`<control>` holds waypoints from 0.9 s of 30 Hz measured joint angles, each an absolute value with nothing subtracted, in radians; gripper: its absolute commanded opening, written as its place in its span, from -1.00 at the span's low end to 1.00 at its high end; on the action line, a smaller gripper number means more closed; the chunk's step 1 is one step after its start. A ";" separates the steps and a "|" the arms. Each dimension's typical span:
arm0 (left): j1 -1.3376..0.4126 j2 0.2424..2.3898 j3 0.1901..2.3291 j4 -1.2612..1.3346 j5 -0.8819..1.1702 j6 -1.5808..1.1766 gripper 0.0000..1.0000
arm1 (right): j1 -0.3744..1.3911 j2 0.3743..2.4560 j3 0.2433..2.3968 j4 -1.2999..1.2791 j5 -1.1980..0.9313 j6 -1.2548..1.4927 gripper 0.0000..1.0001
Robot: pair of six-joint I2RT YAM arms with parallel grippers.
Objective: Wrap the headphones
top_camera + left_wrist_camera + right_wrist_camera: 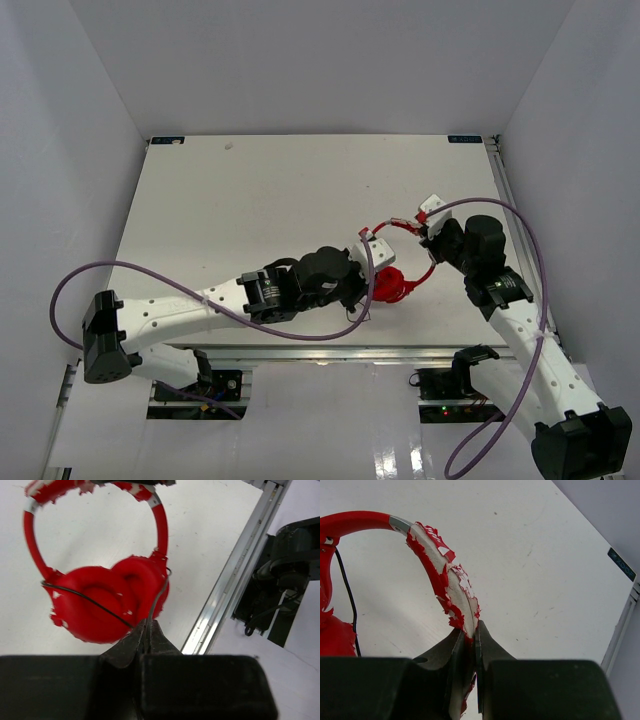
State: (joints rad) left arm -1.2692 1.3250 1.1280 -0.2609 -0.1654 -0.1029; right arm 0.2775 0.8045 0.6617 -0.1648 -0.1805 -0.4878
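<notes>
While the right end effector [471, 630] pinches the headband [440, 577] of the headphones [397, 283], near the tabletop [250, 200] front edge between both arms, the left end effector [146, 626], clamped on the cable [86, 599], sits just beside the cups [100, 615].

Bright, flat, diffuse light everywhere, so the white table [250, 200] stays well exposed and shadows are faint and soft. Bit of glare on the shiny floor [330, 440] below its near edge. In the left wrist view the headphones [100, 600] look soft, slightly smeared.
</notes>
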 measured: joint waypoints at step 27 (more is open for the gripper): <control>-1.086 1.178 0.932 -0.233 -0.167 -0.086 -0.91 | 0.278 0.741 0.741 -0.381 -0.665 -0.667 -0.85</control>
